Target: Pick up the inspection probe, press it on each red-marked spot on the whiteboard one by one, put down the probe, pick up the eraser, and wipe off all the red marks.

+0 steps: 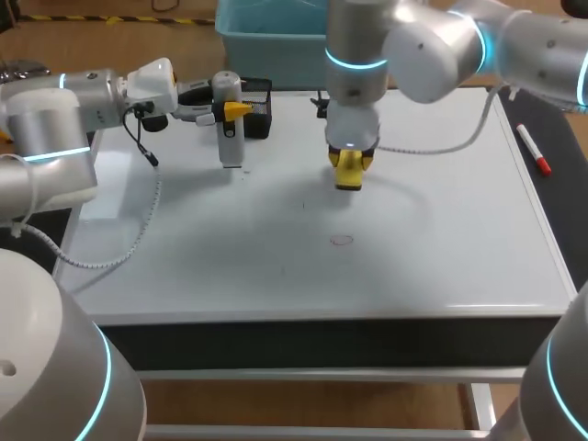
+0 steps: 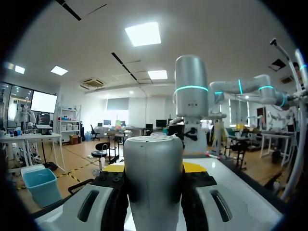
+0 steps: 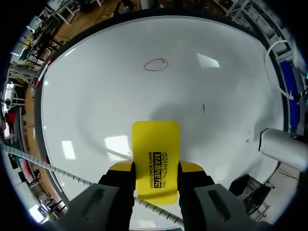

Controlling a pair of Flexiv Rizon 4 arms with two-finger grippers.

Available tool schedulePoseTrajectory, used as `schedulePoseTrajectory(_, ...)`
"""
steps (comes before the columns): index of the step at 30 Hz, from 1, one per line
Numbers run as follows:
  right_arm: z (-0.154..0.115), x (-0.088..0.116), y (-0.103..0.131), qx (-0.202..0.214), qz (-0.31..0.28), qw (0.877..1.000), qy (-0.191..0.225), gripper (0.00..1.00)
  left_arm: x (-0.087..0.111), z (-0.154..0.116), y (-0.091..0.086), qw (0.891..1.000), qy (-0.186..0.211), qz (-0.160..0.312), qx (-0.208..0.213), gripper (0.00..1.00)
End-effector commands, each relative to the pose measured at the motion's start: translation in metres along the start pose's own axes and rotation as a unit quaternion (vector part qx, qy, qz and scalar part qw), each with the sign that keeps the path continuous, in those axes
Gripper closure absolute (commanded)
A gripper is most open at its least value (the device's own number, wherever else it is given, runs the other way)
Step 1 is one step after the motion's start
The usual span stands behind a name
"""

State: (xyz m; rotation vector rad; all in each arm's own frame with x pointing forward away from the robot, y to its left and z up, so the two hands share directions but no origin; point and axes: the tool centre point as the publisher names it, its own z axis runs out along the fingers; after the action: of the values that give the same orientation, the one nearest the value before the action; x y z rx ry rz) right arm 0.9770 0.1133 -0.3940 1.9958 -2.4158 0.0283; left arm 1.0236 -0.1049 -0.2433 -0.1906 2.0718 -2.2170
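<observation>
Judging progress from the present layout, we place the task in its wiping phase, with one prior step not closed out; our left gripper (image 1: 235,109) is clenched on the inspection probe (image 1: 229,129), one yellow tip on either side of its white body, and holds it upright over the far left part of the whiteboard (image 1: 441,248), just beside the black wire basket (image 1: 259,103); the left wrist view confirms this grasp, the barrel filling the gap between the fingers; the probe has therefore not been put down, and we cannot tell whether its lower end touches the board; our right gripper (image 1: 351,167) grasps the yellow eraser (image 1: 350,173) from two sides, pointing down near the middle of the board; contact with the surface cannot be read; one red ring (image 1: 342,241) remains on the board, apart from the eraser, and the right wrist view shows it ahead of the eraser with bare board between them; we see no other red mark; a red-capped marker (image 1: 533,149) lies along the board's right edge; remaining work, in our judgement: wipe the ring and set the probe down.
</observation>
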Motion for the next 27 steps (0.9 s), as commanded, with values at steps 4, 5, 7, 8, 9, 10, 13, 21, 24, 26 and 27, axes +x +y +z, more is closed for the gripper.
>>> schedulePoseTrajectory(4, 0.014, -0.003, -0.004, -0.014, -0.012, 1.0, 0.003, 1.0, 0.0, 0.0, -0.001, 1.0, -0.001, 0.0, 0.0, 1.0)
schedulePoseTrajectory(5, 0.015, -0.003, -0.004, -0.014, -0.012, 1.0, 0.004, 1.0, 0.0, 0.0, -0.001, 1.0, -0.001, 0.0, 0.0, 1.0)
schedulePoseTrajectory(7, 0.016, -0.003, -0.004, -0.015, -0.013, 1.0, 0.005, 1.0, 0.0, 0.0, -0.001, 1.0, -0.001, 0.0, 0.0, 1.0)
schedulePoseTrajectory(8, 0.016, -0.003, -0.004, -0.016, -0.014, 1.0, 0.004, 1.0, 0.0, 0.0, -0.001, 1.0, -0.001, 0.0, 0.0, 1.0)
schedulePoseTrajectory(9, 0.017, -0.003, -0.004, -0.016, -0.014, 1.0, 0.003, 1.0, 0.0, 0.0, -0.001, 1.0, -0.001, 0.0, 0.0, 1.0)
schedulePoseTrajectory(10, 0.018, -0.004, -0.004, -0.017, -0.015, 1.0, 0.002, 1.0, 0.0, 0.0, -0.001, 1.0, -0.001, 0.0, 0.0, 1.0)
schedulePoseTrajectory(13, 0.018, -0.004, -0.005, -0.018, -0.016, 1.0, 0.001, 1.0, 0.0, 0.0, -0.001, 1.0, -0.001, 0.0, 0.0, 1.0)
schedulePoseTrajectory(21, 0.023, -0.004, -0.004, -0.028, -0.033, 0.999, 0.0, 1.0, 0.0, 0.0, -0.001, 1.0, -0.001, 0.0, 0.0, 1.0)
schedulePoseTrajectory(24, 0.024, -0.003, -0.005, -0.029, -0.034, 0.999, 0.001, 1.0, 0.0, 0.0, -0.001, 1.0, -0.001, 0.0, 0.0, 1.0)
schedulePoseTrajectory(26, 0.025, -0.002, -0.005, -0.03, -0.034, 0.999, 0.001, 1.0, 0.0, 0.0, -0.001, 1.0, -0.001, 0.0, 0.0, 1.0)
schedulePoseTrajectory(27, 0.026, -0.002, -0.005, -0.031, -0.034, 0.999, 0.001, 1.0, 0.0, 0.0, -0.001, 1.0, -0.001, 0.0, 0.0, 1.0)
